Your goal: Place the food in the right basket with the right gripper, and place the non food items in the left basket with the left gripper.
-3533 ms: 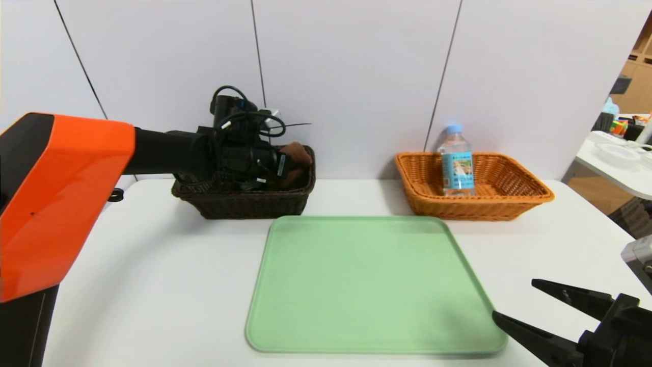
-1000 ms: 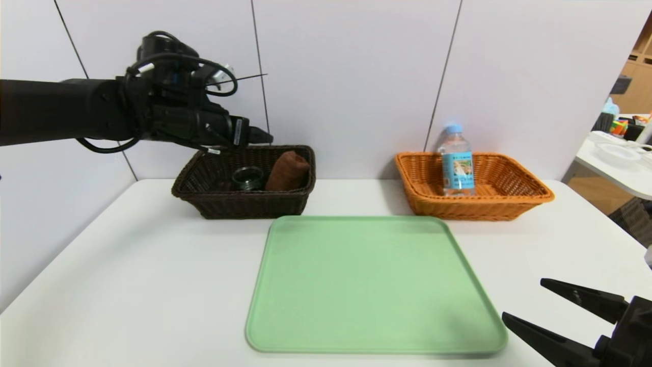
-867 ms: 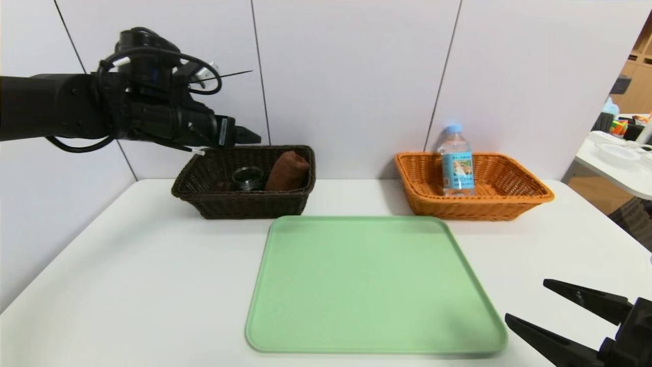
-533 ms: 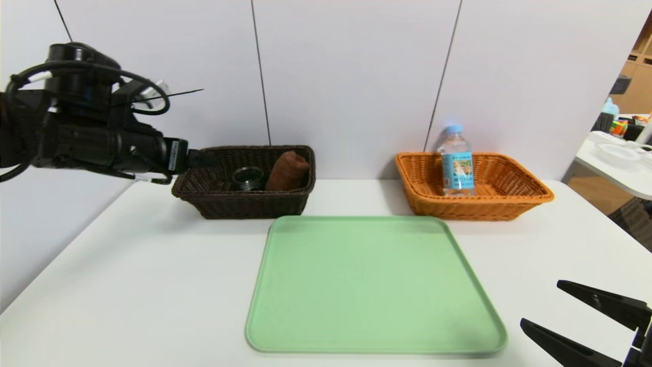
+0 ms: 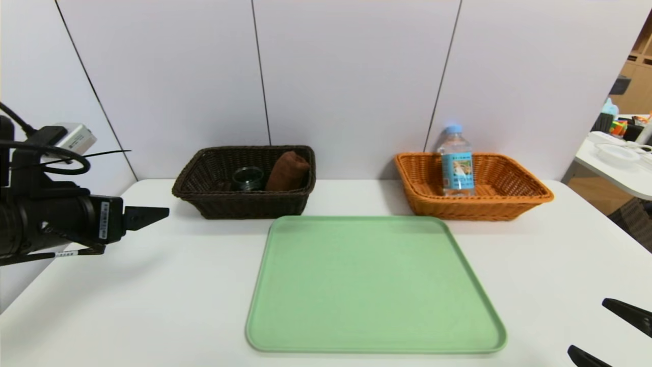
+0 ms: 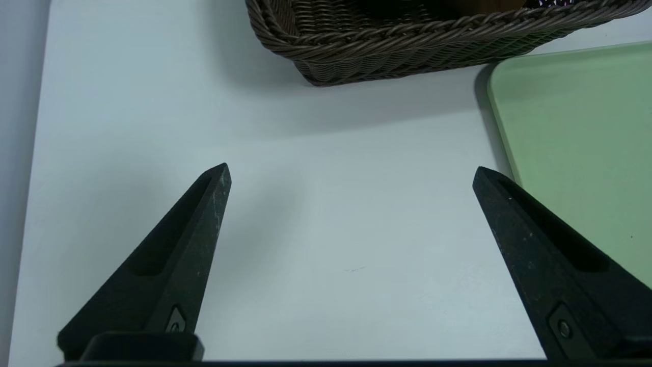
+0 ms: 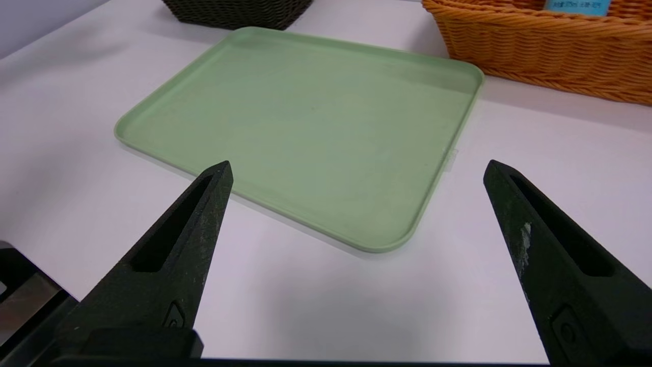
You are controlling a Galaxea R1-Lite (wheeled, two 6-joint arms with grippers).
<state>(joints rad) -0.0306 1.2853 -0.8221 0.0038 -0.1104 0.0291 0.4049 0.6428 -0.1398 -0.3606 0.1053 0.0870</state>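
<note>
White tabletop (image 5: 168,285) is the biggest thing you've got in front of you, and the pale green tray (image 5: 374,285) sits flat in the middle of it with nothing on it. Its back edge runs close to both baskets.

Behind the tray on your left is the dark brown wicker basket (image 5: 244,204), long side running left to right along the wall. Inside it you can see a brown rolled cloth (image 5: 287,171) leaning against the basket's right end, long axis tilted, top end pointing up and a bit to the right. Just beside it, toward the middle of the basket, is a small dark round jar (image 5: 247,178), mouth facing up as far as you can tell.

Behind the tray on your right is the orange wicker basket (image 5: 501,204), same left-to-right layout. A clear water bottle (image 5: 456,163) stands upright in its left half, long axis vertical, blue cap pointing straight up, label facing you.

Your left gripper (image 5: 147,215) hangs over the left side of the table, short of the brown basket and well apart from it, pointing forward and a little down. The left wrist view shows its fingers (image 6: 188,239) spread wide with only bare table between them.

Your right gripper (image 5: 619,331) is up above the near right corner, beside the tray's front corner, also spread wide and holding nothing.
</note>
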